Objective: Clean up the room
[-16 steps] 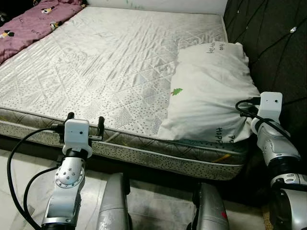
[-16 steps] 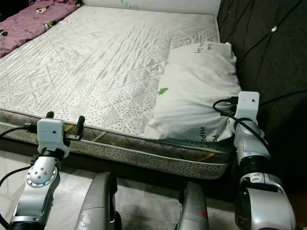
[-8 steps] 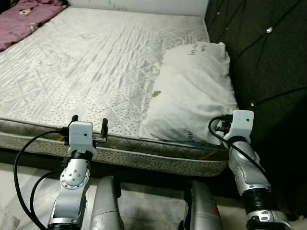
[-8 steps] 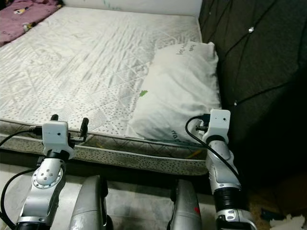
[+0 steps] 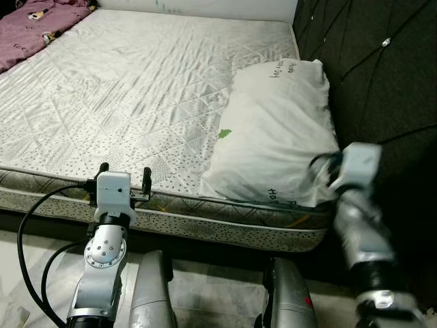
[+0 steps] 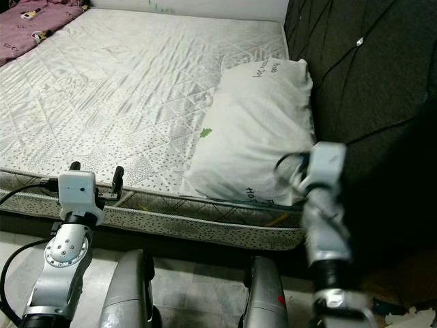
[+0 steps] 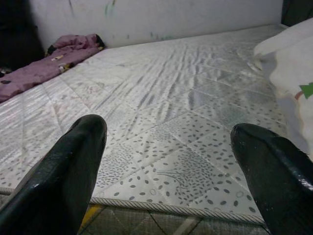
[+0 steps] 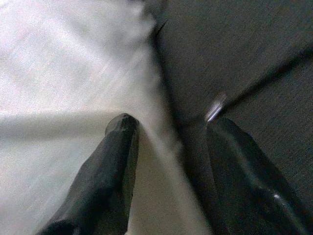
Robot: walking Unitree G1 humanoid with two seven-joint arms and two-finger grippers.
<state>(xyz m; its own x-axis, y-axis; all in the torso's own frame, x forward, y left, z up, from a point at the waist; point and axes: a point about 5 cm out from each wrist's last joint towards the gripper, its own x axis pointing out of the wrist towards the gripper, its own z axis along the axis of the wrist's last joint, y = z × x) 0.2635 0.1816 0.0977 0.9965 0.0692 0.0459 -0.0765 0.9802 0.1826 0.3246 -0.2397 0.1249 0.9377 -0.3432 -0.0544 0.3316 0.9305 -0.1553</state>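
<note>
As it lies at mattress point(image 5: 136, 96) edge by headboard point(image 5: 382, 82): pillow point(image 5: 276, 130), soft, light, floppy; pinch near corner w/ right gripper point(image 8: 168, 147), spread, empty; left gripper point(image 7: 166, 152) spread, idle

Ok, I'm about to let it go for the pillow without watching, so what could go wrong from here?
The right gripper is blurred with motion and open at the pillow's edge beside the dark tufted headboard; one finger could catch the headboard rather than fabric. The pillow's near corner lies at the mattress edge, so a weak pinch might drag it to the floor. The left gripper sits open close to the mattress edge and could snag it.
</note>
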